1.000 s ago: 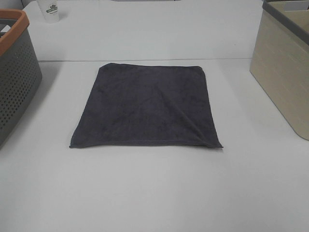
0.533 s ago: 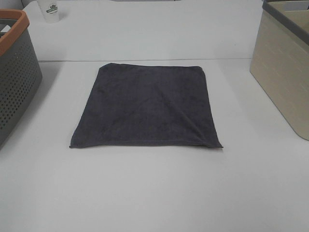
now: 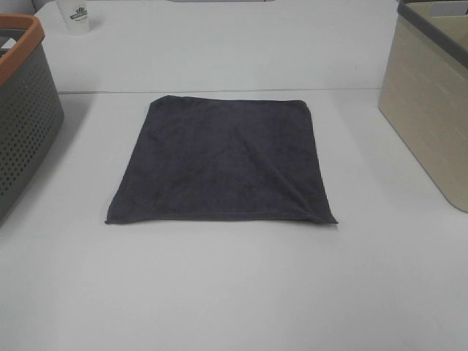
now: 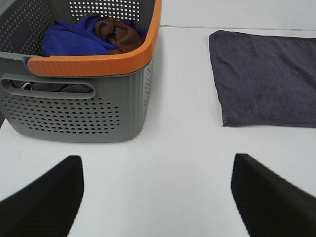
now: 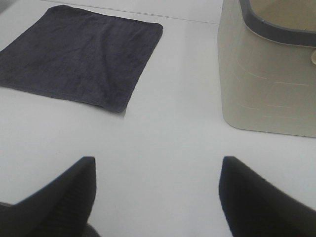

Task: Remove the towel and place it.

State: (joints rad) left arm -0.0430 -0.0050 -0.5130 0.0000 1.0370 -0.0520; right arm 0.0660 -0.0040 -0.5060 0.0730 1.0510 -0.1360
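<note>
Left gripper [image 4: 157,197]: jaws spread wide apart, nothing between them, held above the table [image 4: 177,148] and clear of its surface. Right gripper [image 5: 157,195]: jaws likewise spread wide, holding nothing, clear of the table. Neither arm nor gripper appears in the exterior high view.

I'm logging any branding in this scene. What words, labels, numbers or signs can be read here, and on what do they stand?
Dark printed logo on the white paper cup at the table's far left: too small and blurred to read.
Grey perforated plastic basket with orange rim: no text visible.
Beige plastic basket with grey rim: no text visible.
Dark charcoal-grey towel: no label visible.
</note>
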